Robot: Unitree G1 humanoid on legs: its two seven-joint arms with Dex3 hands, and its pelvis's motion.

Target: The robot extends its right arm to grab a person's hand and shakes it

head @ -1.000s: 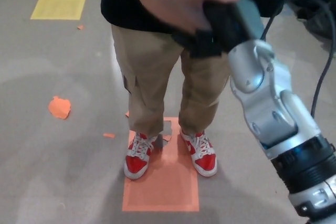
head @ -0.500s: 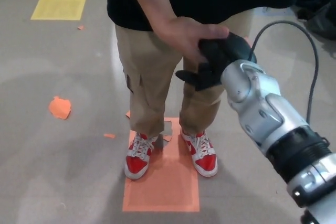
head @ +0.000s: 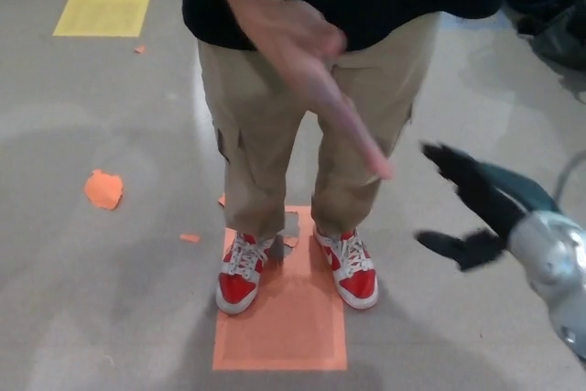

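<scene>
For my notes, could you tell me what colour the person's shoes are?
The shoes are red with white laces, clearest in the head view.

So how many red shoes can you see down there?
2: the left-picture shoe and the other shoe, both on the orange floor patch. None seem hidden.

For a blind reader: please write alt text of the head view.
The robot's open right hand hangs apart from a person's hand, not touching it. The person stands in red shoes on an orange floor mark.
</scene>
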